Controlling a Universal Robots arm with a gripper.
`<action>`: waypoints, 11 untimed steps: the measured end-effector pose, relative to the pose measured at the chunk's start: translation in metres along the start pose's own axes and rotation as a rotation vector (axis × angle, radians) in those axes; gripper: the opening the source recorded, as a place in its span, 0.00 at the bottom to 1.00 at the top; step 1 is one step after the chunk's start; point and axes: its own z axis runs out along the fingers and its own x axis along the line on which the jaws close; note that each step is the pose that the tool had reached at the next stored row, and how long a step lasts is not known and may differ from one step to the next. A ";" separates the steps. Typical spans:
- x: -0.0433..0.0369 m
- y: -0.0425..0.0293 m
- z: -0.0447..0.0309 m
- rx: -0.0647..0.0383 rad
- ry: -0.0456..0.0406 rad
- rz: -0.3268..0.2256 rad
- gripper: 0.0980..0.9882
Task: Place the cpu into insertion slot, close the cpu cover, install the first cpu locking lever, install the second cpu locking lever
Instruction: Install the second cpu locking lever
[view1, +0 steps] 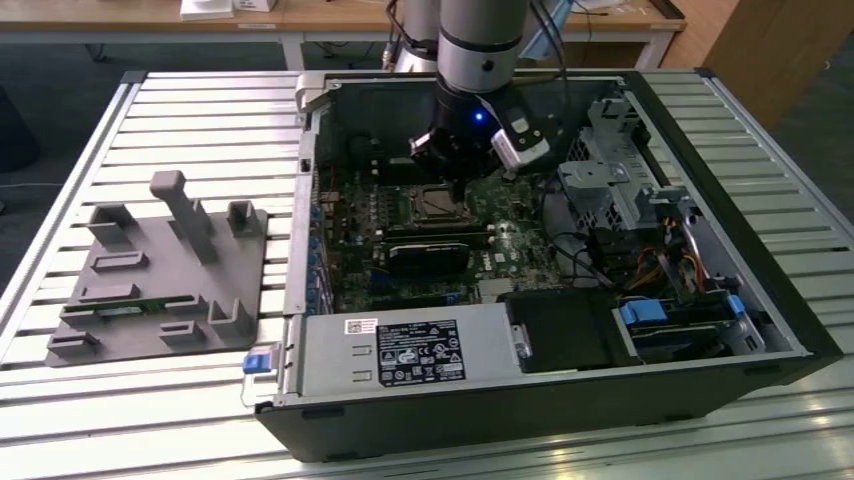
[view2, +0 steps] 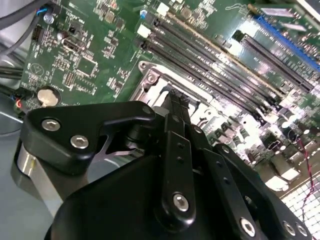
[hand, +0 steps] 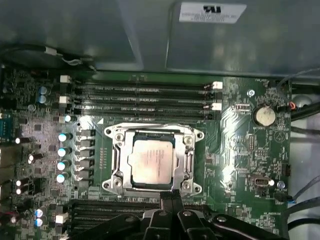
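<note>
Already the cpu (hand: 151, 160) sits in the insertion slot (hand: 116, 165) under the closed cpu cover (hand: 186, 159). Narrow, empty fingers (hand: 171, 200) hover at its edge; seemingly the levers need pressing home.

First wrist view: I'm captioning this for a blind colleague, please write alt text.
The cpu sits in the insertion slot with the cpu cover closed around it, on a green motherboard. The black claw reaches to the slot's edge.
</note>
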 end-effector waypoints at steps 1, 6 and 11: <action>0.0010 -0.0007 0.0003 0.000 -0.0001 0.000 0.01; 0.0080 -0.0040 0.0008 0.000 0.0000 0.000 0.01; 0.0088 -0.0147 0.0012 0.000 -0.0001 0.000 0.01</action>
